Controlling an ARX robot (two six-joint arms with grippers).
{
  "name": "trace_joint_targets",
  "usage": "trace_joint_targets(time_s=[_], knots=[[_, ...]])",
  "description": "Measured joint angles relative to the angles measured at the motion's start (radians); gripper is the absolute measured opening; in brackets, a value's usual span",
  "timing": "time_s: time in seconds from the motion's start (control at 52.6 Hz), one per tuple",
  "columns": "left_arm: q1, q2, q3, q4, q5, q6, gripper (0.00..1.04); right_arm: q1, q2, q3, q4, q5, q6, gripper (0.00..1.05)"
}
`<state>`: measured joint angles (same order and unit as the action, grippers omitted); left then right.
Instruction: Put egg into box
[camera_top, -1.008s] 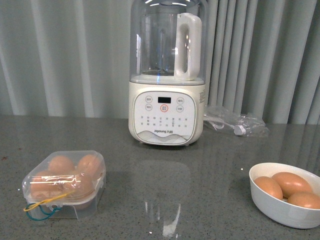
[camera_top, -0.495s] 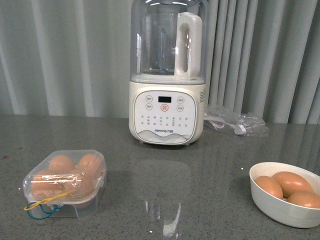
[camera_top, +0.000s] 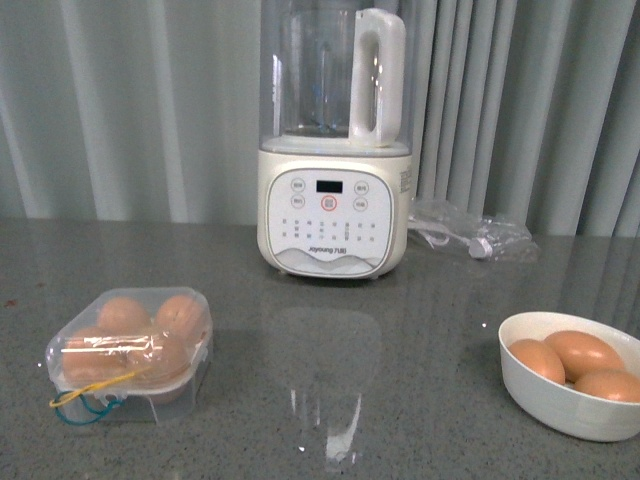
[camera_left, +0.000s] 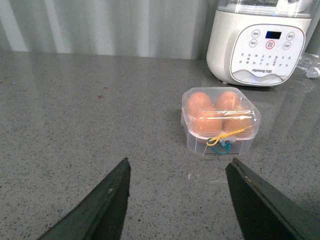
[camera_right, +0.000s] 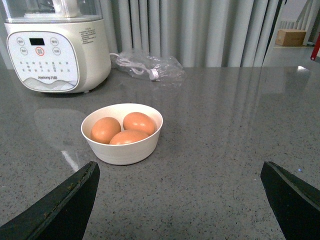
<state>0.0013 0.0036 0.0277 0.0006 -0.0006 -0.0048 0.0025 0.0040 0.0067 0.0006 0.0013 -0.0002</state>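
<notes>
Grey desk (camera_top: 420, 340) carried your closed box (camera_top: 130, 355) of eggs in front and to the left of the blender. Your left gripper (camera_left: 177, 200) and right gripper (camera_right: 180, 200) were both wide apart, holding nothing.

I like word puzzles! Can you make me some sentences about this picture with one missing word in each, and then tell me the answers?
1. The white bowl holds ____ eggs.
2. The lid of the clear egg box is ____.
3. The box has a yellow band and a ____ one.
4. Both the left gripper and the right gripper are ____.

Missing words: three; closed; blue; open
</notes>
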Motion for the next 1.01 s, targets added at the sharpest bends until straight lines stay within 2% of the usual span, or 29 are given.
trace_joint_targets(time_s=[0.076, 0.152, 0.19, 0.247, 1.008], knots=[[0.000, 0.000, 0.000, 0.000, 0.000, 0.000, 0.76, 0.000, 0.000, 0.000, 0.000, 0.000, 0.000, 0.98], [0.000, 0.000, 0.000, 0.000, 0.000, 0.000, 0.96, 0.000, 0.000, 0.000, 0.000, 0.000, 0.000, 0.98], [0.000, 0.000, 0.000, 0.000, 0.000, 0.001, 1.00, 0.000, 0.000, 0.000, 0.000, 0.000, 0.000, 0.98], [0.000, 0.000, 0.000, 0.000, 0.000, 0.000, 0.97, 0.000, 0.000, 0.000, 0.000, 0.000, 0.000, 0.98], [0.000, 0.000, 0.000, 0.000, 0.000, 0.000, 0.98, 0.000, 0.000, 0.000, 0.000, 0.000, 0.000, 0.98]])
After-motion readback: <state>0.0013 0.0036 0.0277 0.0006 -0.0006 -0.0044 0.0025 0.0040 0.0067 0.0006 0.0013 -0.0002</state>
